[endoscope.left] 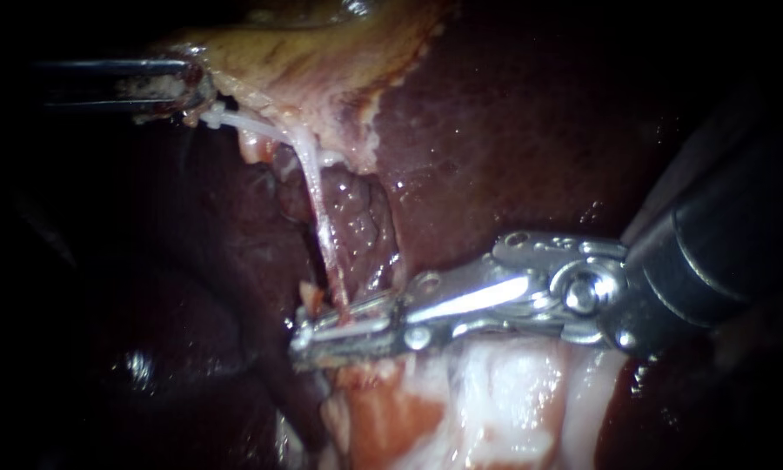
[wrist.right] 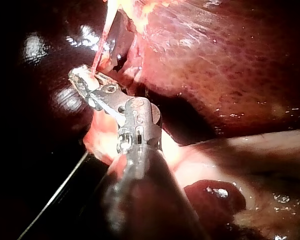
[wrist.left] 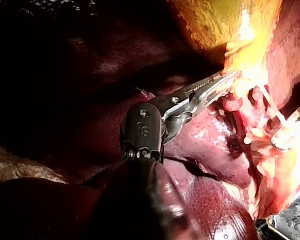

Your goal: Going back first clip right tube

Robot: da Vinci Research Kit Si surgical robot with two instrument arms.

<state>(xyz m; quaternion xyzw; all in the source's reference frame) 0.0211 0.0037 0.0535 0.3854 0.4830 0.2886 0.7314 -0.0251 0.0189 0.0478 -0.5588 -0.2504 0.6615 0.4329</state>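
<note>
Instruments on both sides of the field. My right instrument (endoscope.left: 309, 341) comes in from the right, its dark shaft low across the liver (endoscope.left: 513, 130). The bright metal wrist is stretched out level, pointing left over a bed of white tissue (endoscope.left: 496, 400). Its pincer lies almost flat with just a narrow dark slit between the two halves, and a white clip shows in that slit.

The tube (endoscope.left: 322, 218), thin and pale, runs taut from the upper left down to the pincer's upper edge and touches it there. Whether it passes on behind, I cannot tell. From the right wrist camera the same instrument (wrist.right: 85, 80) reaches forward and bends aside at the wrist, and the tube (wrist.right: 102, 40) rises ahead of the pincer's tip.

Over to my left instrument (endoscope.left: 196, 91): the shaft is level and high up, with the tip at the edge of the yellowish gallbladder (endoscope.left: 304, 35). Its pincer is closed tight on pale tissue (endoscope.left: 222, 117) at the tube's upper end. On the left wrist camera that instrument (wrist.left: 230, 77) shows long toothed halves pressed together. The tips are buried in the bright pale tissue (wrist.left: 242, 75), and the wrist is cocked off the shaft's line.
</note>
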